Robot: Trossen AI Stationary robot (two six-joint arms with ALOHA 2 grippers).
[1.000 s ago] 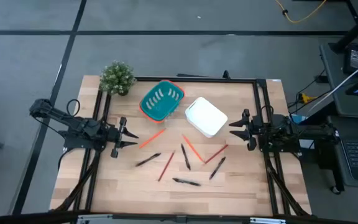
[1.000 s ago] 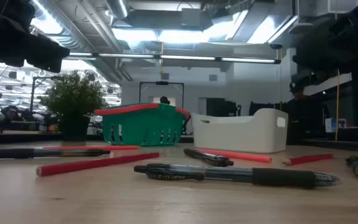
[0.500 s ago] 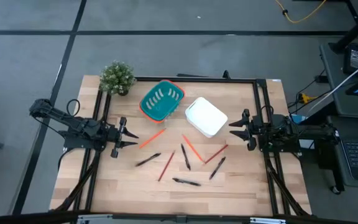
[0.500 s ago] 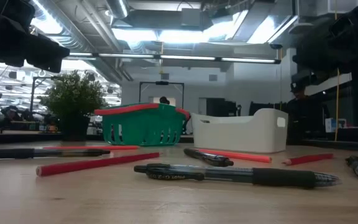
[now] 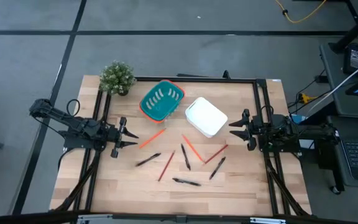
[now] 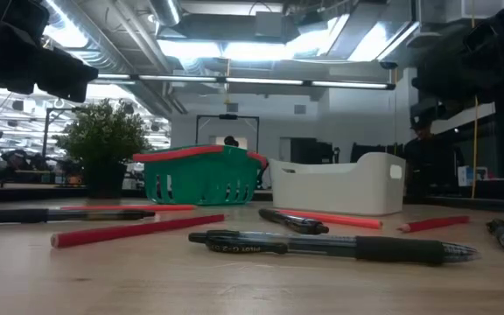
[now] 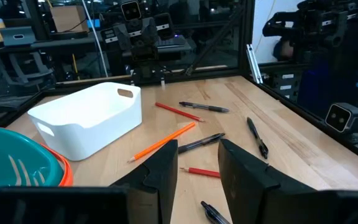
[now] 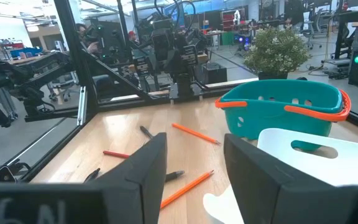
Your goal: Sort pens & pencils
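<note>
Several black pens (image 5: 186, 182) and orange pencils (image 5: 166, 165) lie scattered on the wooden table (image 5: 247, 186), mixed together in its middle. In the low view one pen (image 6: 331, 246) lies nearest, with a pencil (image 6: 138, 230) to its left. My left gripper (image 5: 129, 139) hovers at the left side, open and holding nothing; a pencil (image 5: 152, 139) lies just off its tips. At the right side my right gripper (image 5: 234, 129) is open and holds nothing, beside the white bin (image 5: 206, 116). Both wrist views show a bare gap between the fingers (image 7: 163, 168) (image 8: 145, 168).
A teal basket (image 5: 161, 101) with an orange rim stands at the back centre, the white bin right of it. A small potted plant (image 5: 117, 77) sits at the back left corner. Black frame rails (image 5: 98, 112) run along both sides of the table.
</note>
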